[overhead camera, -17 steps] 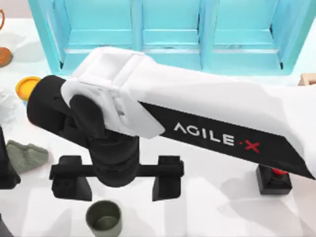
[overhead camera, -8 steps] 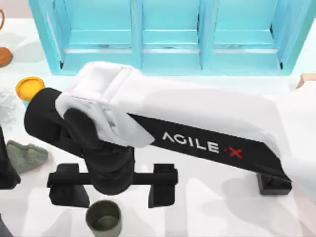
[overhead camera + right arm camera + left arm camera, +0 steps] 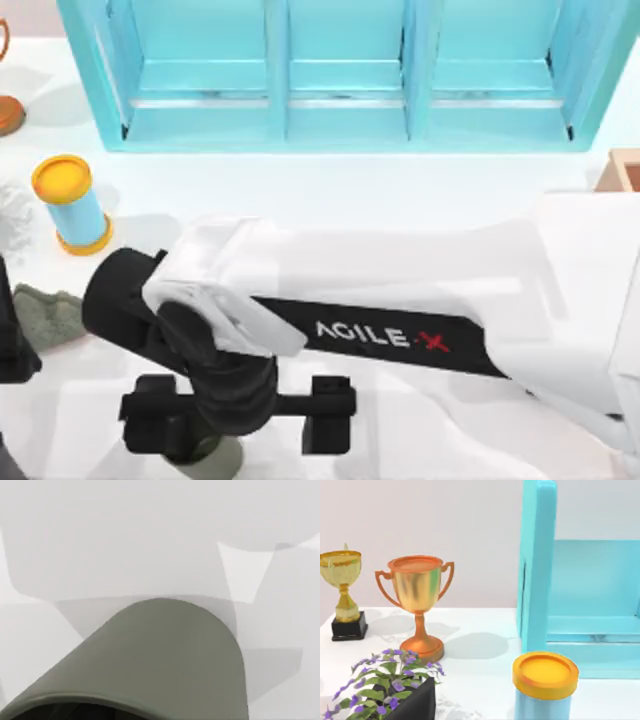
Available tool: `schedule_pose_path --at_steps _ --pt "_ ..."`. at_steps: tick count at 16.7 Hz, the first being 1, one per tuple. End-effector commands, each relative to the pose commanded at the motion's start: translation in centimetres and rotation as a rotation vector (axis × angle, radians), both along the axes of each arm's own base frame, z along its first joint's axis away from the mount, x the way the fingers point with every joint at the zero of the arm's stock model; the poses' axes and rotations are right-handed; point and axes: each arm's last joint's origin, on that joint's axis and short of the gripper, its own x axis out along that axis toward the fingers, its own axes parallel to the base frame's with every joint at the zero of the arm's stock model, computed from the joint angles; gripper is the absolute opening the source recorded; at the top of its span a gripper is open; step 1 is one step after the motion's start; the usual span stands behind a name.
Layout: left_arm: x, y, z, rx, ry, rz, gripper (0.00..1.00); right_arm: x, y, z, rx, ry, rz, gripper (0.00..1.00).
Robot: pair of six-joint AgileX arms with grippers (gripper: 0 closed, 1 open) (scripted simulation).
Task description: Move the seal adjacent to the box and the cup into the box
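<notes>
White table [image 3: 400, 200]: right gripper [image 3: 238, 428], jaws spread wide, straddles the cup [image 3: 215, 458] before turquoise shelf [image 3: 345, 70].

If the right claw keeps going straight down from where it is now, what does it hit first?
Most likely the cup: the right claw hangs directly over it near the table's front edge, and the right wrist view shows its olive wall close ahead. Depth is unclear, so contact may be imminent.

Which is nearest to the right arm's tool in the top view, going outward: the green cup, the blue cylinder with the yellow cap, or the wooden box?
1. The cup, directly under the right tool at the table's near edge.
2. The blue cylinder, off to the left and farther back.
3. The wooden box, at the far right edge.
</notes>
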Motion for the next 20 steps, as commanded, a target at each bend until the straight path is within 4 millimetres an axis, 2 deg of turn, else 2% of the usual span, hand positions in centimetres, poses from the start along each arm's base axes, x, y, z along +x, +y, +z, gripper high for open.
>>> schedule_pose_path --at_steps 3,16,20 --pt "0.0 0.0 0.0 0.0 0.0 0.0 1.0 0.0 0.0 0.0 0.0 0.0 0.0 1.0" --pt "0.0 0.0 0.0 0.0 0.0 0.0 1.0 0.0 0.0 0.0 0.0 0.0 0.0 0.02" --pt "0.0 0.0 0.0 0.0 0.0 0.0 1.0 0.0 0.0 0.0 0.0 0.0 0.0 0.0"
